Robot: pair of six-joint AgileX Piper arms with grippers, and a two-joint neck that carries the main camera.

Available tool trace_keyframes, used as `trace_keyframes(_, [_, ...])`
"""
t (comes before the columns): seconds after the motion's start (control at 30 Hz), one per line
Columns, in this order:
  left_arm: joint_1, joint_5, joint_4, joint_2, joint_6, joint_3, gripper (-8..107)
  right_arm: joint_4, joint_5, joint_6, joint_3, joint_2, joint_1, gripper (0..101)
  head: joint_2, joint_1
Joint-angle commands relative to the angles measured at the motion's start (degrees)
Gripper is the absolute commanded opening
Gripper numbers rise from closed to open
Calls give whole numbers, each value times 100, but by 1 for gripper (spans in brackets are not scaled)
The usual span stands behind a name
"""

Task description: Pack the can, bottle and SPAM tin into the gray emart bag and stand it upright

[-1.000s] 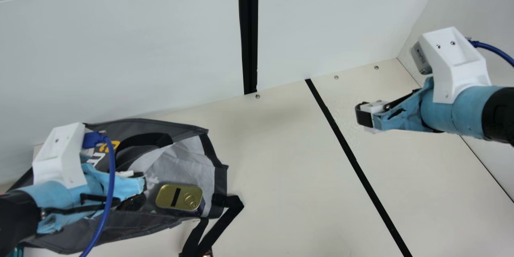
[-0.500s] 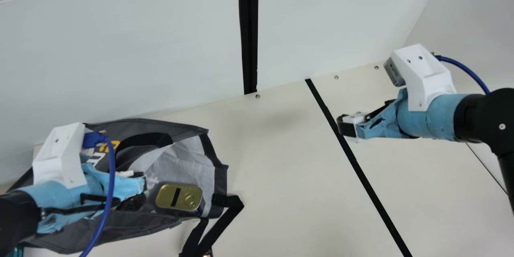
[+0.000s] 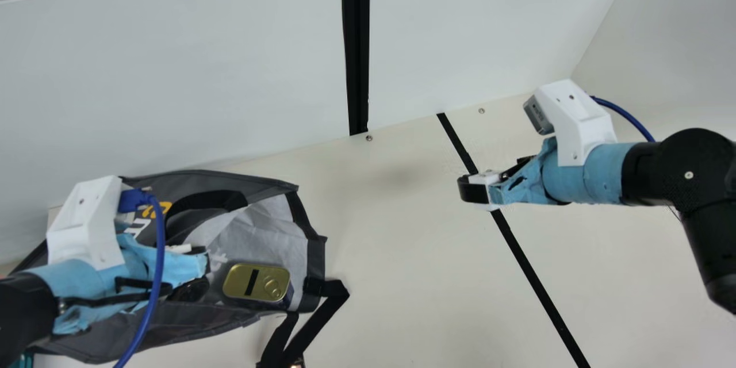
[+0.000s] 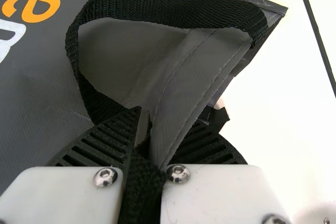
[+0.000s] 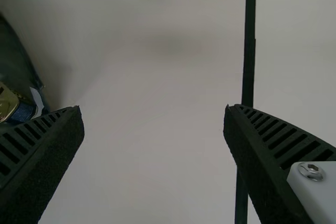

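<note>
L grip [image 3: 198, 261] at gray emart bag [image 3: 198, 319]: L wrist view has the fingers nipping bag's gray cloth + blk strap [image 4: 144, 184] btwn them; handle loop [image 4: 163, 6] arches out past the tips. SPAM tin [image 3: 256, 282], gold lid showing, lies in bag mouth just past L grip tips, apart from them. Dark round item [image 3: 190, 290], ID unclear, sits btwn L grip and tin. R grip [image 3: 472, 190] well apart from bag + tin, its tips pointing bagward; R wrist view: fingers spread wide, nothing btwn.

Vs. earlier frames: R arm has come in toward bag, grip now over blk line [image 3: 532, 264], formerly off to far side of it. L grip, bag, tin unchanged.

Edges/room: open stretch of cream table [image 3: 402, 276] btwn R grip and bag. Back wall [image 3: 172, 80] beyond both grips; bag's far side near it. Loose strap [image 3: 339, 293] sticks out of bag past tin, on the side toward R grip.
</note>
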Motion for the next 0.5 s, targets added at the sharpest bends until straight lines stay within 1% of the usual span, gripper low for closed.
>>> trace_keyframes(0.0, [0,0,0,0,0,0,-8,83,-5,-63,38,24,32,95,-14,-130])
trace_keyframes(0.47, [0,0,0,0,0,0,-8,631,-168,-643,329,423,504,95,-14,-130])
